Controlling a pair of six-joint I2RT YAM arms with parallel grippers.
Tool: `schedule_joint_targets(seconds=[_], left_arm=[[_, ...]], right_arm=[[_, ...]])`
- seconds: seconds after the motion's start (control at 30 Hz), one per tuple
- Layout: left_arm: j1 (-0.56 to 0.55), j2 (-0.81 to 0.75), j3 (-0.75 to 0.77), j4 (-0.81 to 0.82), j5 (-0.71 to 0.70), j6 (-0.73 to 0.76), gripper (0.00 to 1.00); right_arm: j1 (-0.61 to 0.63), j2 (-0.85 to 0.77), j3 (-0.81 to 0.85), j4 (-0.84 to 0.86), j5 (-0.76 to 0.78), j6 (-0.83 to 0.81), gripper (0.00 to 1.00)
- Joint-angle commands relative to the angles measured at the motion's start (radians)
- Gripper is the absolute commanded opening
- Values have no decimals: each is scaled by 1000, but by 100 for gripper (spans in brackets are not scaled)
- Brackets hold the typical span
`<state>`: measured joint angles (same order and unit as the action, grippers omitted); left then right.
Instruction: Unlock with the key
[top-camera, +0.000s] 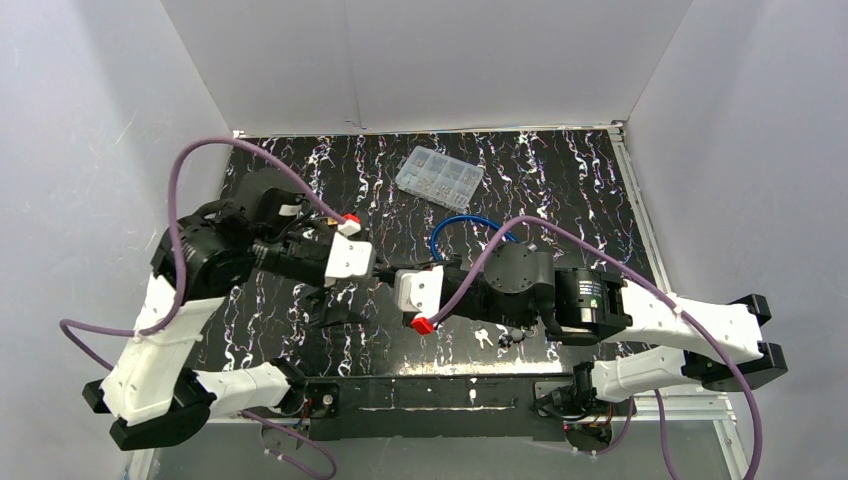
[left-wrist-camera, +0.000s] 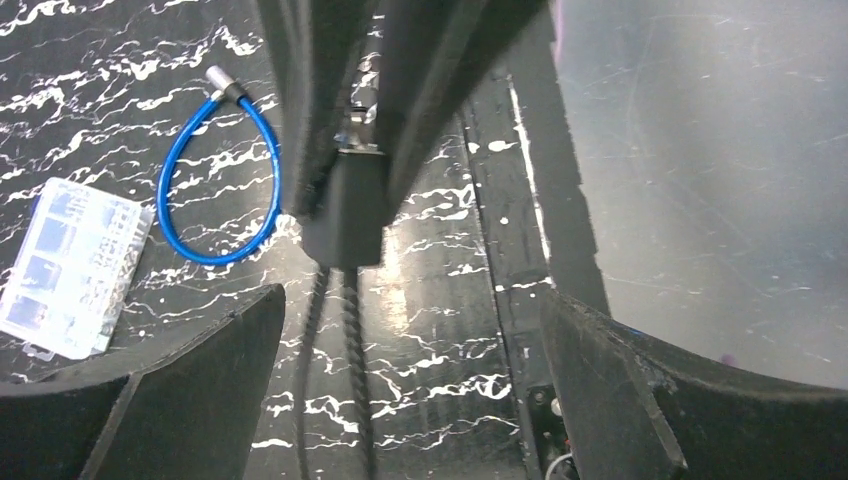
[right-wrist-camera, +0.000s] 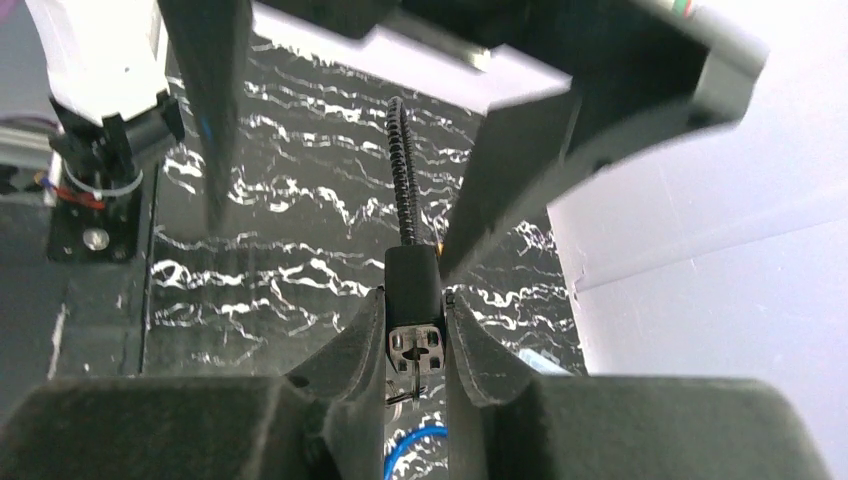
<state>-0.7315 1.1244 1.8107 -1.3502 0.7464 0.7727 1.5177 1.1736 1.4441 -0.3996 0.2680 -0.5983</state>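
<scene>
My right gripper (right-wrist-camera: 415, 298) is shut on the black lock body (right-wrist-camera: 412, 275). The lock's metal end face (right-wrist-camera: 415, 350) looks at the right wrist camera. A thin key (right-wrist-camera: 412, 378) with a wire ring sticks out of that face. The lock's black twisted cable (right-wrist-camera: 402, 160) runs away from the body. In the left wrist view the lock body (left-wrist-camera: 345, 215) hangs between the right fingers (left-wrist-camera: 310, 90), and its cable (left-wrist-camera: 352, 340) trails down between my left jaws. My left gripper (left-wrist-camera: 412, 300) is wide open around the cable and touches nothing. From above, both grippers (top-camera: 338, 305) (top-camera: 385, 278) meet at mid-table.
A blue looped cable (top-camera: 470, 225) lies on the black marbled table (top-camera: 560, 190) behind the right arm. A clear compartment box (top-camera: 438, 177) sits further back. White walls enclose three sides, and a black rail (top-camera: 430, 392) runs along the near edge between the arm bases.
</scene>
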Motion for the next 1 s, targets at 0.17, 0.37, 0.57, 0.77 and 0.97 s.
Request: schedule_joint_targets(seconds=[0.17, 0.37, 0.57, 0.77, 0.97], left_arm=[[-9, -21, -88, 228, -115, -5, 76], [-10, -27, -72, 227, -71, -43, 19], [-13, -21, -39, 236, -38, -92, 0], [-13, -40, -55, 215, -62, -66, 0], [-14, -49, -55, 187, -75, -48, 0]], right_arm=[[-2, 25, 73, 134, -35, 83, 1], [-2, 43, 80, 156, -11, 95, 1], [-3, 74, 90, 203, 17, 154, 1], [-23, 26, 106, 188, -14, 193, 30], [-64, -61, 190, 0, -112, 203, 41]])
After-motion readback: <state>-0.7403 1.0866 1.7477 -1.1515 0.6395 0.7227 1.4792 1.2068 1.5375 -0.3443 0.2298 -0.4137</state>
